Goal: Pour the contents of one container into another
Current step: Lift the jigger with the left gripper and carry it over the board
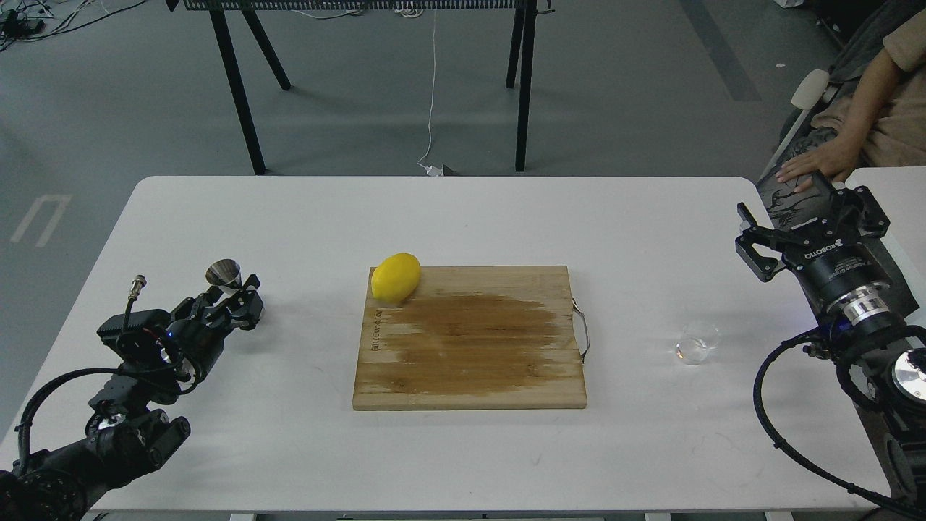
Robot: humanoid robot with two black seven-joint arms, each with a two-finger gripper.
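The steel hourglass jigger (224, 274) stands upright near the table's left side. My left gripper (233, 300) has reached it. The fingers sit on either side of its lower cone and hide that part; they are closed on it and grip it. The small clear glass tumbler (697, 344) stands upright on the right side of the table, right of the cutting board. My right gripper (787, 206) hovers open, well above and to the right of the tumbler, near the table's right edge, with nothing between its fingers.
A wooden cutting board (470, 347) with a wet patch lies in the middle of the table, and a yellow lemon (396, 276) rests on its far left corner. A person's hand (812, 163) rests just beyond my right gripper. A second white table (893, 192) adjoins at the right.
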